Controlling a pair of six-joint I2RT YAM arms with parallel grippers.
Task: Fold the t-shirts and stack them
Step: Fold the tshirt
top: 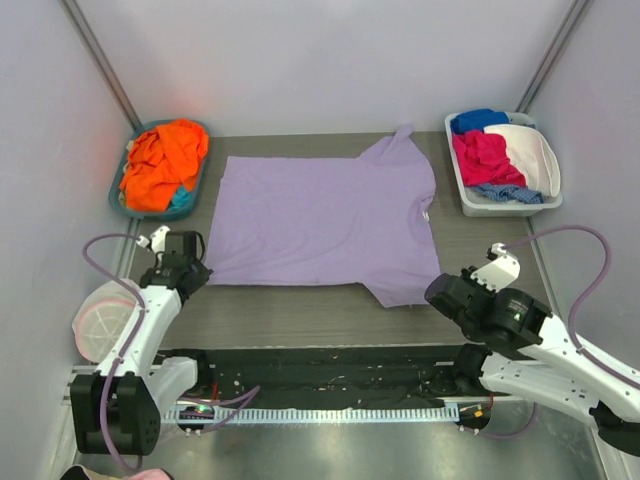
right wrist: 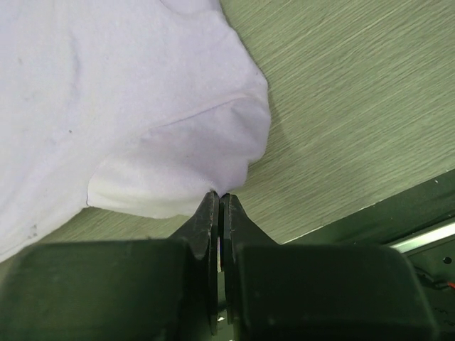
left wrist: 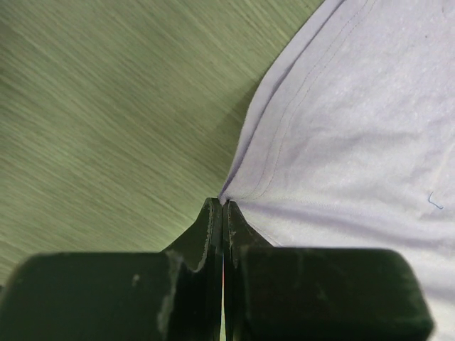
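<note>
A large lavender t-shirt (top: 325, 215) lies spread flat on the grey table, collar toward the right. My left gripper (top: 203, 272) sits at its near left hem corner. In the left wrist view the jaws (left wrist: 222, 204) are shut, with the corner of the lavender t-shirt (left wrist: 355, 121) pinched at their tips. My right gripper (top: 433, 290) is at the near right sleeve. Its jaws (right wrist: 220, 194) are shut on the sleeve edge of the lavender t-shirt (right wrist: 142, 106), which curls up and shows its pale underside. An orange t-shirt (top: 165, 160) lies over a teal one (top: 181, 201) in the back left basket.
A teal basket (top: 118, 196) stands at the back left. At the back right, a grey bin (top: 505, 208) holds blue, magenta and white clothes. A round white pouch with a pink rim (top: 100, 325) lies beside the left arm. A black rail (top: 320, 375) runs along the near edge.
</note>
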